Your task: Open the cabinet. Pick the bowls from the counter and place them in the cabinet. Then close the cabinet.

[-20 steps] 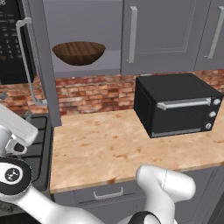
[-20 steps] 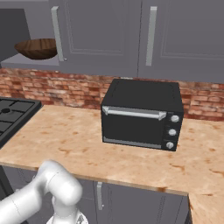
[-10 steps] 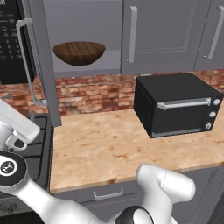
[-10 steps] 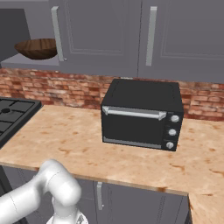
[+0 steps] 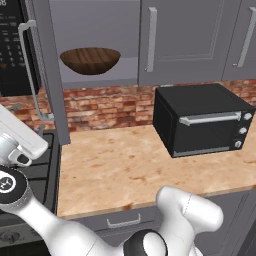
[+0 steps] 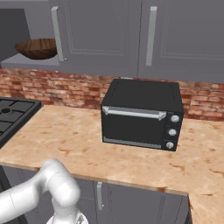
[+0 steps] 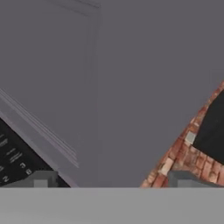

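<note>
- The cabinet [image 5: 190, 40] has its left door [image 5: 50, 70] swung wide open, seen edge-on in the left base view; the right door is shut, its silver bar handle [image 5: 151, 39] upright.
- The dark-brown wooden bowl [image 5: 90, 60] sits on the cabinet's lower shelf [image 5: 125, 75], near the shelf's front edge; the right base view shows it too, at the shelf's left end.
- The counter [image 5: 115, 170] carries a black toaster oven [image 5: 200, 117] towards its back right, close to the brick backsplash [image 5: 110, 105]. The rest of the slab in view is bare tan.
- A black gas stove [image 6: 13, 113] meets the counter's left edge.
- The gripper [image 7: 113, 179] is raised at the far left, close against the grey panelled face of the open door; its two finger tips stand wide apart with nothing between them.
- Behind the door's edge, the hand view shows brick and a dark patch, the black toaster oven.
</note>
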